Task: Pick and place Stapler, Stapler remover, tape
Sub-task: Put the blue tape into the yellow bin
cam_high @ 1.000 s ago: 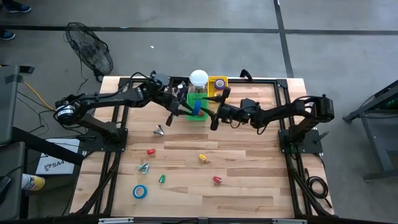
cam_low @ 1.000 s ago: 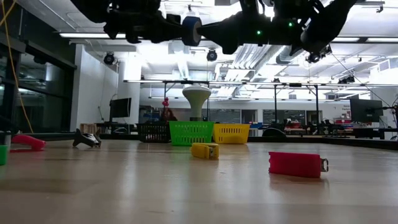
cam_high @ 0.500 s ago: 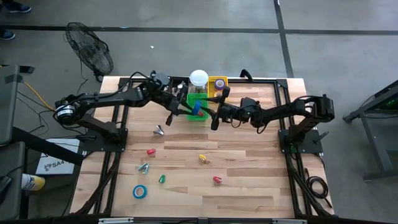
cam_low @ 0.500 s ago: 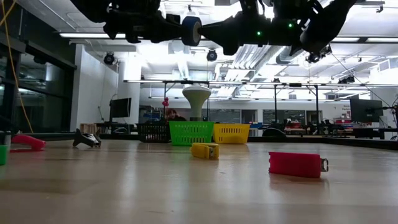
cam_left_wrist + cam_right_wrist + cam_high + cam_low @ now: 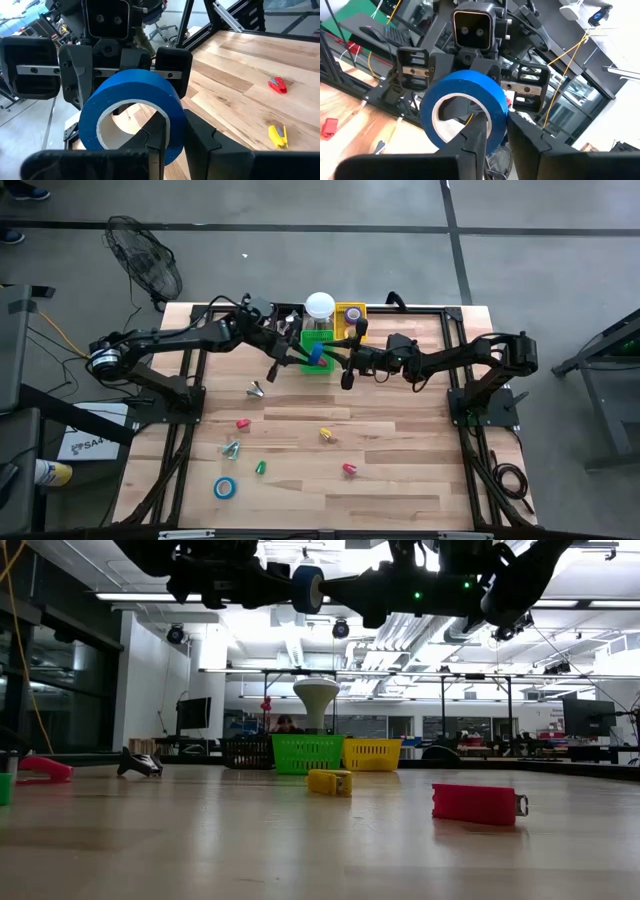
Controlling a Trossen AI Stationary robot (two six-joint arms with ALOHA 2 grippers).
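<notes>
Blue tape roll point(image 5: 131, 112) hangs in the air above the green basket point(image 5: 314, 352), between our two grippers. Our left gripper point(image 5: 305, 356) has its fingers point(image 5: 156, 132) clamped shut through the roll's wall. Our right gripper point(image 5: 328, 359) meets it from the other side, its fingers point(image 5: 479, 131) narrowed onto the same roll's wall point(image 5: 465, 107). Another blue roll point(image 5: 225, 487) lies on the counter point(image 5: 400, 470) near its front left. We can read no writing on the tape.

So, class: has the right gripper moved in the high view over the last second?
No. The right gripper has stayed in place, closing around the blue tape roll.
</notes>
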